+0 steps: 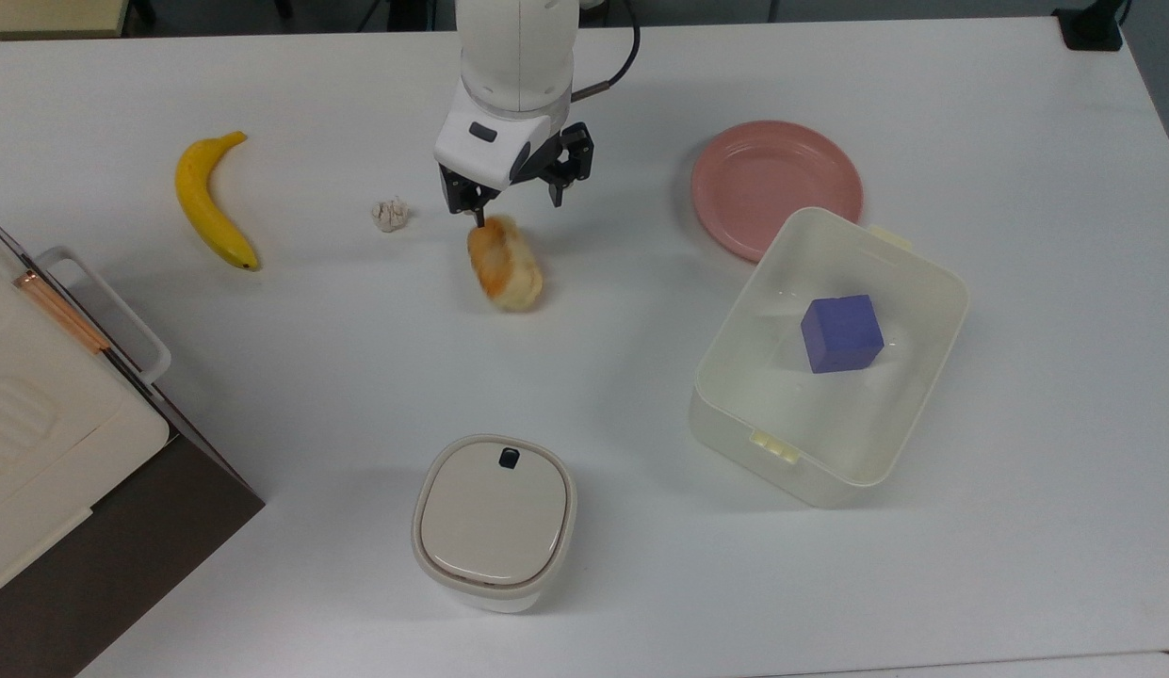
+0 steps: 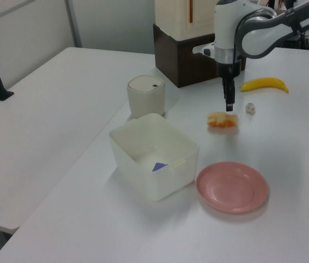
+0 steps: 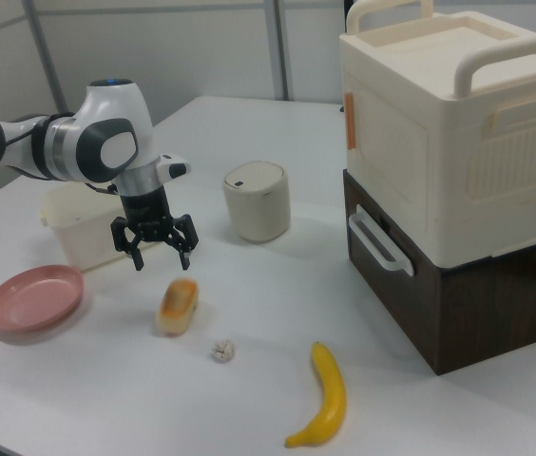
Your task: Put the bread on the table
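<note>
The bread (image 1: 504, 263), golden-orange on top with pale sides, is still falling, just above the white table (image 1: 339, 339). It shows again as the bread (image 2: 223, 120) and the bread (image 3: 178, 305). My gripper (image 1: 514, 202) hangs open just above its far end, fingers spread and holding nothing. In the right view the gripper (image 3: 161, 255) stands a little above the loaf, apart from it. The gripper (image 2: 228, 105) points straight down in the left view.
A pink plate (image 1: 777, 185) and a clear tub (image 1: 829, 358) with a blue cube (image 1: 840, 332) sit at the top view's right. A banana (image 1: 207, 201) and whitish wad (image 1: 391, 215) lie at its left. A lidded pot (image 1: 495, 521) and stacked box (image 1: 47, 405) stand nearer.
</note>
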{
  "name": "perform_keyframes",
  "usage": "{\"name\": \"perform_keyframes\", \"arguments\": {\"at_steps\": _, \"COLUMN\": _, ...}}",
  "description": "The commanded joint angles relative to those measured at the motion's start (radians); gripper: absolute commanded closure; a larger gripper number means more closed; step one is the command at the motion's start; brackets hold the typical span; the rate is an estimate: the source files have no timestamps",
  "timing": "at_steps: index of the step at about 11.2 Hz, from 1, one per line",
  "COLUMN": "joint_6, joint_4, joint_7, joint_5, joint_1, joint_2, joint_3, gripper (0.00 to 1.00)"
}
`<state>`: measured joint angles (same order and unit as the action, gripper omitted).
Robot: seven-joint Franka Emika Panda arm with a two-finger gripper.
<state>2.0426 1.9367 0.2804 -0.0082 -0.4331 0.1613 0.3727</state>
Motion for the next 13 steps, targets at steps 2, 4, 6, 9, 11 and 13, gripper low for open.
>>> {"name": "perform_keyframes", "arguments": {"at_steps": 2, "joint_6": 0.027, "joint_4": 0.027, "joint_7": -0.017, "joint_5": 0.017, "joint_1": -0.004, "joint_2": -0.017, "joint_3": -0.001, "gripper": 0.00}}
{"name": "perform_keyframes", "arguments": {"at_steps": 4, "joint_6": 0.024, "joint_4": 0.024, "joint_7": -0.027, "joint_5": 0.017, "joint_1": -0.006, "joint_2": -0.019, "joint_3": -0.001, "gripper": 0.00}}
{"name": "perform_keyframes", "arguments": {"at_steps": 6, "joint_6": 0.011, "joint_4": 0.010, "joint_7": -0.059, "joint_5": 0.017, "joint_1": -0.003, "joint_2": -0.025, "joint_3": -0.004, "gripper": 0.00}}
{"name": "perform_keyframes", "arguments": {"at_steps": 9, "joint_6": -0.119, "joint_4": -0.129, "joint_7": -0.135, "joint_5": 0.016, "joint_1": 0.004, "joint_2": -0.034, "joint_3": -0.009, "gripper": 0.00}}
{"name": "perform_keyframes", "arguments": {"at_steps": 11, "joint_6": -0.183, "joint_4": -0.189, "joint_7": -0.158, "joint_5": 0.016, "joint_1": 0.008, "joint_2": -0.057, "joint_3": -0.009, "gripper": 0.00}}
{"name": "perform_keyframes", "arguments": {"at_steps": 13, "joint_6": -0.263, "joint_4": -0.254, "joint_7": -0.185, "joint_5": 0.014, "joint_1": 0.040, "joint_2": -0.069, "joint_3": -0.015, "gripper": 0.00}}
